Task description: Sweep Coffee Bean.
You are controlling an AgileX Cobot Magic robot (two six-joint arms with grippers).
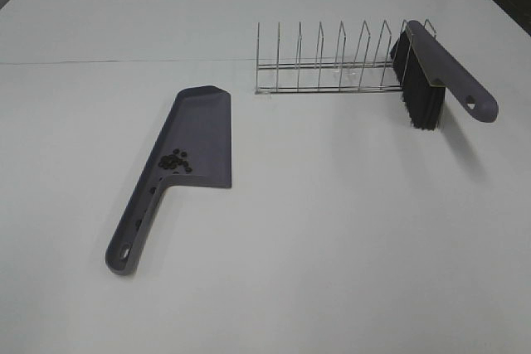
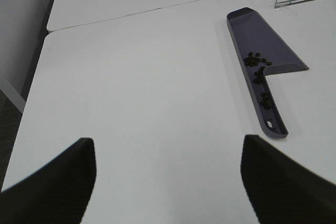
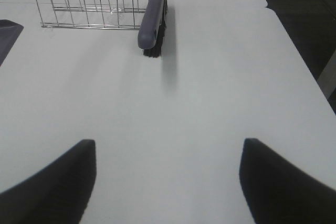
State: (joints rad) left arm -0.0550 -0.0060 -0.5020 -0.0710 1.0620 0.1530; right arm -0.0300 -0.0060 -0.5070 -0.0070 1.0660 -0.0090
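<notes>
You've got bright, even light on the white surface (image 1: pixel 332 246) in the high view, nearly washed out toward the upper left of the frame. Shadows are soft: a faint one sits right of the brush (image 1: pixel 431 80), a thin one hugs the dustpan (image 1: pixel 195 143). In the right wrist view the brush (image 3: pixel 152 17) drops a blurry grey streak below itself. Both wrist frames show the tool fingers (image 2: pixel 52 182) (image 3: pixel 52 182) as dark, out-of-focus blobs at the lower corners. Grain is mild throughout.
</notes>
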